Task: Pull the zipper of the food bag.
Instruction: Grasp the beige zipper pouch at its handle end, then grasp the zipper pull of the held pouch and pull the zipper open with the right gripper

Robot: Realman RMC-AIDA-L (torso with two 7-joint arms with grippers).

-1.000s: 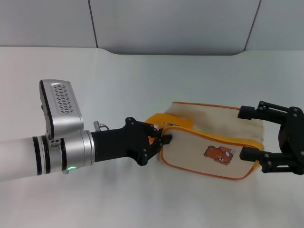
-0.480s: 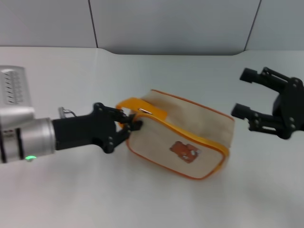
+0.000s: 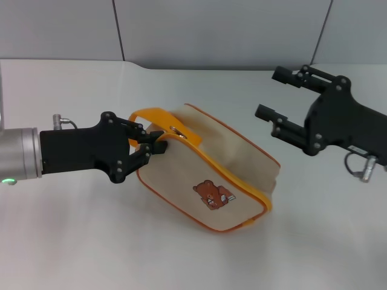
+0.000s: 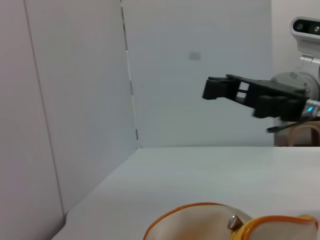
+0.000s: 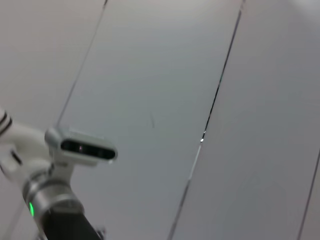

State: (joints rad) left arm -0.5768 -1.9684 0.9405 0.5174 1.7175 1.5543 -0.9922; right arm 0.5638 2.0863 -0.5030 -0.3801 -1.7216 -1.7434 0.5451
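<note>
The left gripper (image 3: 156, 144) is pinching, seemingly, the zipper (image 3: 174, 130) end of the food bag (image 3: 208, 175); the right gripper (image 3: 273, 93) is hovering wide open.

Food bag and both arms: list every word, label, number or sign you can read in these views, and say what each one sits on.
No readable text in any view.
The food bag carries only a small brown bear picture; no lettering shows beside it.
The left pincer, shut at the bag's strap end, and the right pincer, open and clear of the bag, show no markings.
The green light on the left arm is a plain lamp, not a sign.
</note>
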